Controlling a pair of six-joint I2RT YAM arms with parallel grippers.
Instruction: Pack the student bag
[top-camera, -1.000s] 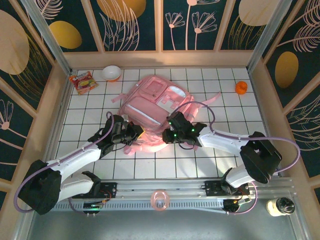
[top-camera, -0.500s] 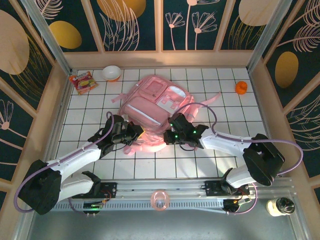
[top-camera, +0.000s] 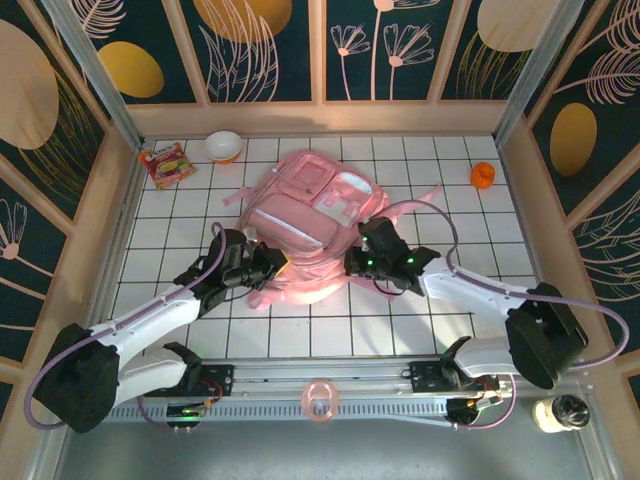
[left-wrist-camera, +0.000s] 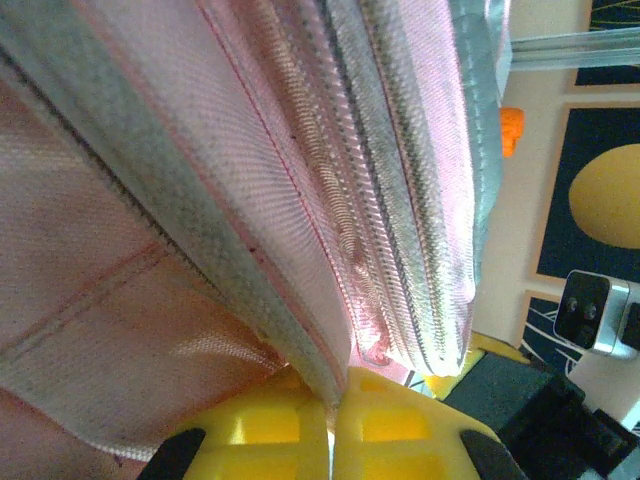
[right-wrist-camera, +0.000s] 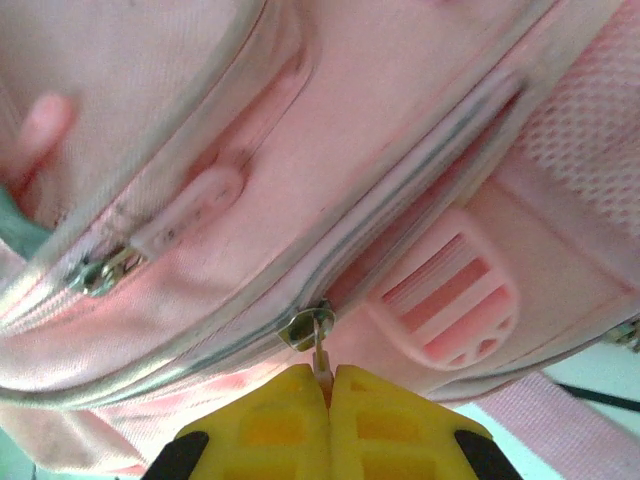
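Mid-frame, the left gripper (left-wrist-camera: 333, 405) is pinching the pink backpack (top-camera: 300, 212) by its fabric edge while the right gripper (right-wrist-camera: 328, 388) is clamping a zipper pull (right-wrist-camera: 320, 352).

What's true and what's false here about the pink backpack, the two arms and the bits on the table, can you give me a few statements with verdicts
1. The right end effector is shut on a zipper pull of the backpack. True.
2. The left end effector is open and touches nothing. False: it is shut on the fabric at the backpack's near edge.
3. The bowl is inside the backpack. False: it stands on the table near the far left corner, apart from the backpack.
4. A small orange thing sits on the table to the right of the backpack. True.
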